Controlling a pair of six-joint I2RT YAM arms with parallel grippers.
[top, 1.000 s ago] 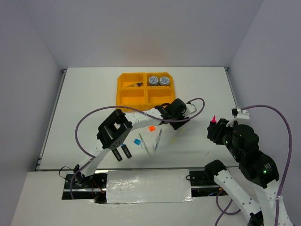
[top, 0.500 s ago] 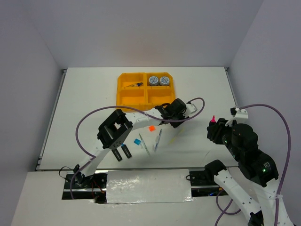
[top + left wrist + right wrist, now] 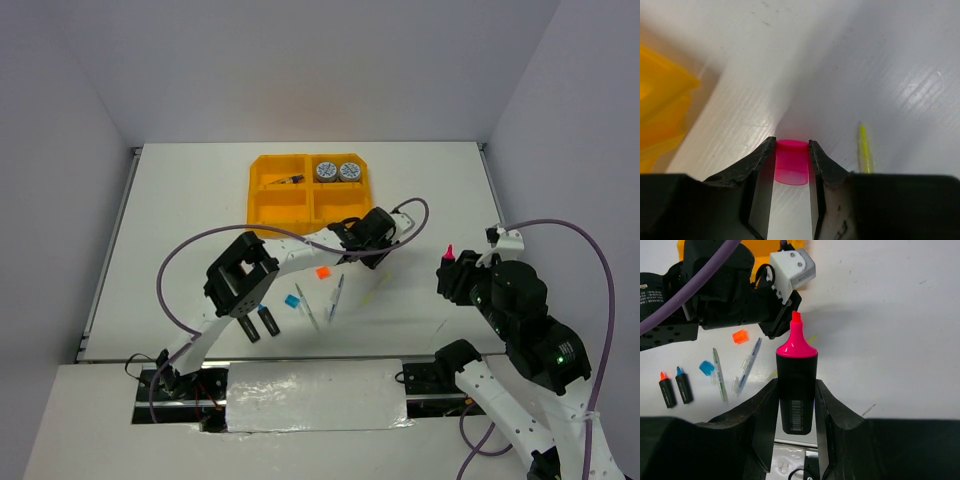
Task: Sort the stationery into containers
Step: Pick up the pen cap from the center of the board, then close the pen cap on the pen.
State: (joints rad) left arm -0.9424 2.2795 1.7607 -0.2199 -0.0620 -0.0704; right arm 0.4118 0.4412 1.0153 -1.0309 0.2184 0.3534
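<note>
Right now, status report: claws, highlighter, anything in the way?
Left claw pinching pink cap on table. Right claw holding uncapped pink highlighter, raised. Loose pens lie nearby, clear of both claws.

White table (image 3: 180,230) under tray (image 3: 252,195), pens (image 3: 335,297), highlighters (image 3: 258,323)

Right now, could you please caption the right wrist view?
Right gripper grips an uncapped pink highlighter, tip up, above the table.

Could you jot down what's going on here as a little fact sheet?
Left gripper: clamped on a pink cap lying on the table
Right gripper: holds an uncapped pink highlighter
Tray: two tape rolls in the far right compartment
Loose on table: pens, orange cap, blue cap, two more highlighters
</note>
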